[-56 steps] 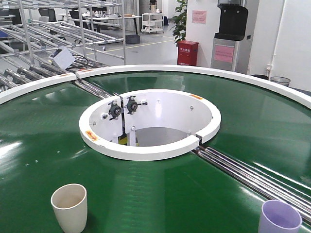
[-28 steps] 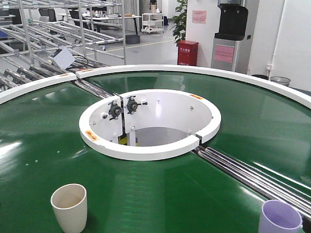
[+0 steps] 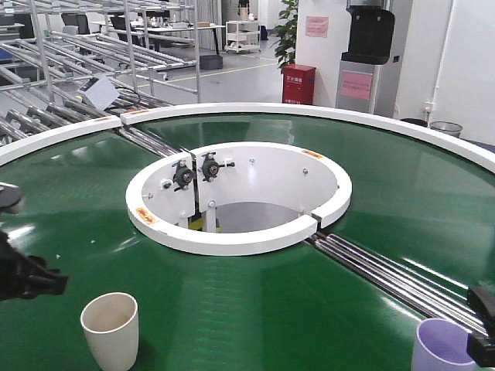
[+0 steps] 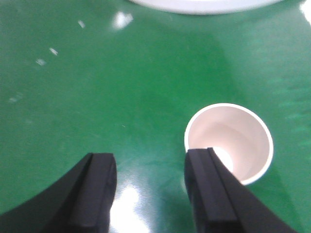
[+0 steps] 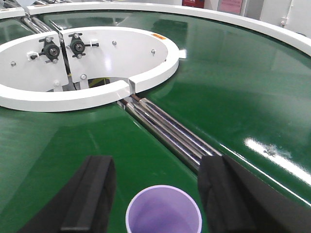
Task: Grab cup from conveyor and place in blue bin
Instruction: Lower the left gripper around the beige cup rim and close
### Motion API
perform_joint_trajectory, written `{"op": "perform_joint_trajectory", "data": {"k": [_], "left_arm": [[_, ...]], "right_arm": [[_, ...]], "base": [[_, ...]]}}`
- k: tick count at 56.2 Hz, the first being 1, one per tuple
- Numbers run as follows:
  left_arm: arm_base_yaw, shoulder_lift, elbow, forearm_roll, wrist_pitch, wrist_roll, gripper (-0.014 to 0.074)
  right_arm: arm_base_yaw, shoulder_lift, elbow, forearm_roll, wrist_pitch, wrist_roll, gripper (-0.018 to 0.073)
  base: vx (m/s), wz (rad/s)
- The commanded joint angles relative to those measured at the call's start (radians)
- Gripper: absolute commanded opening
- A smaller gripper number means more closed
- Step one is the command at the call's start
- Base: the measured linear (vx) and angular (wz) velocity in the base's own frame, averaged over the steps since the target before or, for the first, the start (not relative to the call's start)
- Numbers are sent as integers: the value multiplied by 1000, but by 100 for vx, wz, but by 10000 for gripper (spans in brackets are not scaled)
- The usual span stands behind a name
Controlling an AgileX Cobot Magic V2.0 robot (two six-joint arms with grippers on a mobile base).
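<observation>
- On the near stretch of the conveyor (image 3: 402,185), at the lower left of the front view, a cream cup (image 3: 110,331) stands upright, mouth open and nothing inside.
- Just to its left and a little farther back hangs the left claw (image 4: 150,160), its two black fingers (image 4: 99,179) spread wide with only bare green belt between them.
- In the left wrist view the cream cup sits outside that gap, beside the finger on the right of the picture. The finger's tip overlaps the cup's rim there, but the two do not touch.
- At the lower right a purple cup (image 3: 445,348) stands upright on the belt, near the steel rollers (image 3: 387,270) that run outward from the white ring (image 3: 232,239) at the centre.
- The right claw (image 5: 156,165) is spread as well. In its wrist view the purple cup's mouth shows low between the two fingers, apart from both.
- In the front view only a dark corner of that claw shows, at the right edge beside the purple cup.
</observation>
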Motion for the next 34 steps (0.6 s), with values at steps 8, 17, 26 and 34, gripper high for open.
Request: {"op": "perform_joint_trajectory", "data": {"k": [8, 17, 26, 34], "left_arm": [[-8, 186, -231, -164, 117, 142, 474], [-8, 298, -306, -169, 152, 137, 474], [-8, 360, -312, -204, 113, 137, 474], [-8, 408, -312, -261, 87, 138, 472]], "right_arm": [[0, 2, -35, -4, -90, -1, 456], [0, 2, -35, -4, -90, -1, 456], [0, 2, -35, -4, -90, -4, 456], [0, 2, -35, -3, -89, -2, 456]], "base": [[0, 0], [0, 0], [0, 0], [0, 0]]}}
